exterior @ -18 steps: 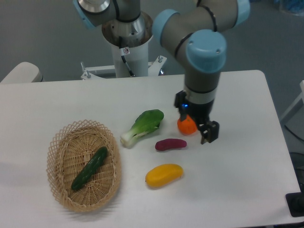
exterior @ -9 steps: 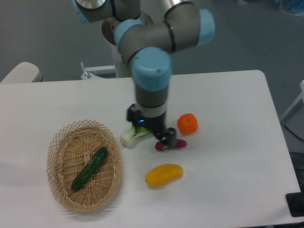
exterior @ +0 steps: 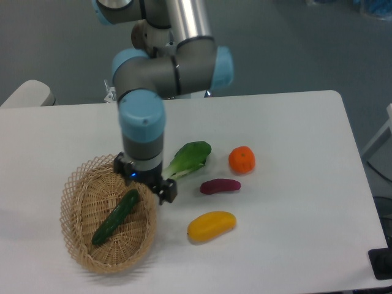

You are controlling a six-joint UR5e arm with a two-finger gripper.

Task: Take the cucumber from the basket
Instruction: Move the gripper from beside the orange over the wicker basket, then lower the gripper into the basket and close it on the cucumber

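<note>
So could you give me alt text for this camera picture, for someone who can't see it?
A robot arm's gripper hangs over the right rim of an oval wicker basket holding a dark green cucumber. On the white table to the right lie a bok choy, an orange, a purple vegetable and a yellow one.

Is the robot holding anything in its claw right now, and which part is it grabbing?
Nothing is held. The gripper hangs over the right side of the basket, above the cucumber, which lies loose inside.
</note>
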